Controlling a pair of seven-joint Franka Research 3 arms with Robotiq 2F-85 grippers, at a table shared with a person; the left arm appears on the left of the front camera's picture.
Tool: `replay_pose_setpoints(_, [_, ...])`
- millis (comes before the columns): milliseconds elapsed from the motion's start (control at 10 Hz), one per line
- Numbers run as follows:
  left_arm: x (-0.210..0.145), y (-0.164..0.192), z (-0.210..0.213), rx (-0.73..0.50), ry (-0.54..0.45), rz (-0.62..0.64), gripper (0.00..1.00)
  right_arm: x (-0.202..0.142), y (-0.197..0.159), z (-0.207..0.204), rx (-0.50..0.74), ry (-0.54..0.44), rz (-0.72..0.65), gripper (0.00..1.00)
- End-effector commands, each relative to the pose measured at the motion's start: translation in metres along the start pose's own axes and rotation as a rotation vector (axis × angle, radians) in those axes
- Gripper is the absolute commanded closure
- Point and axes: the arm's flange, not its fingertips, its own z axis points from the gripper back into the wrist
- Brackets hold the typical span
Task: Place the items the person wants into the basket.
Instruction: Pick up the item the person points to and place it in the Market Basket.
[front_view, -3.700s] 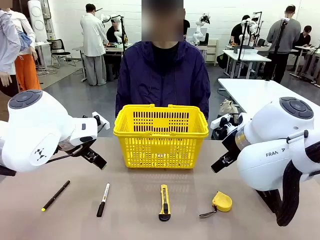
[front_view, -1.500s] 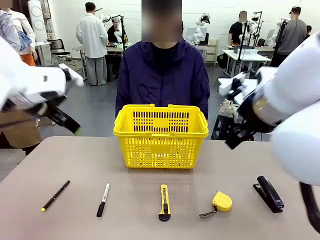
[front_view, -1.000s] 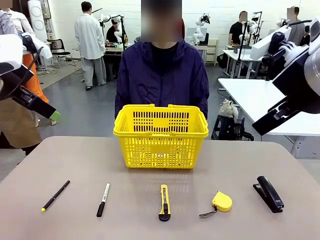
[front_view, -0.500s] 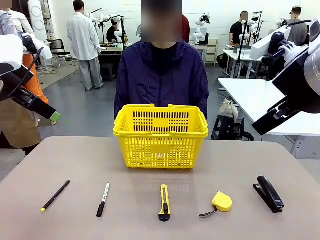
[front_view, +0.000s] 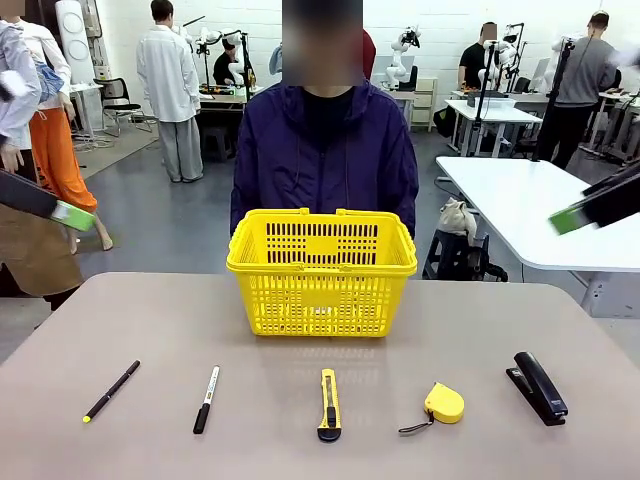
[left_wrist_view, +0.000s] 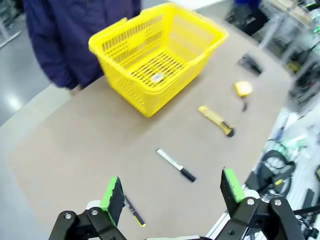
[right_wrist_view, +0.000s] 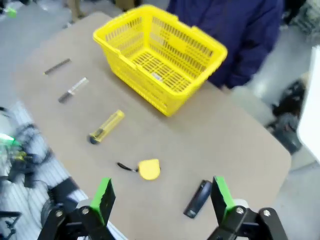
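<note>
The yellow basket (front_view: 320, 270) stands mid-table in front of the person (front_view: 325, 150) in the dark jacket. Along the near edge lie the black pen (front_view: 111, 391), the marker (front_view: 206, 399) and the yellow tape measure (front_view: 443, 402). High above the table's left end, my left gripper (left_wrist_view: 172, 190) is open and holds nothing; below it are the marker (left_wrist_view: 176, 165) and the pen (left_wrist_view: 134, 215). My right gripper (right_wrist_view: 162, 194) is open and bare high over the right end, above the stapler. One green-tipped finger (front_view: 62, 212) reaches in from the left edge, another finger (front_view: 585, 212) from the right.
A yellow-and-black utility knife (front_view: 329, 404) lies between the marker and the tape measure. A black stapler (front_view: 540, 387) sits at the right end. The basket (left_wrist_view: 157, 55) has nothing inside. Other people and tables stand far behind.
Both arms have drawn up and outward, so only a fingertip of each remains at the picture's edges. The items, the basket and the person have not moved.
</note>
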Motion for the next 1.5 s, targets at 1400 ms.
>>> replay_pose_setpoints(1400, [-0.113,0.128,0.141,0.038,-0.073,0.304,0.00,-0.209,-0.141,0.082,0.233,-0.286,-0.336,0.00])
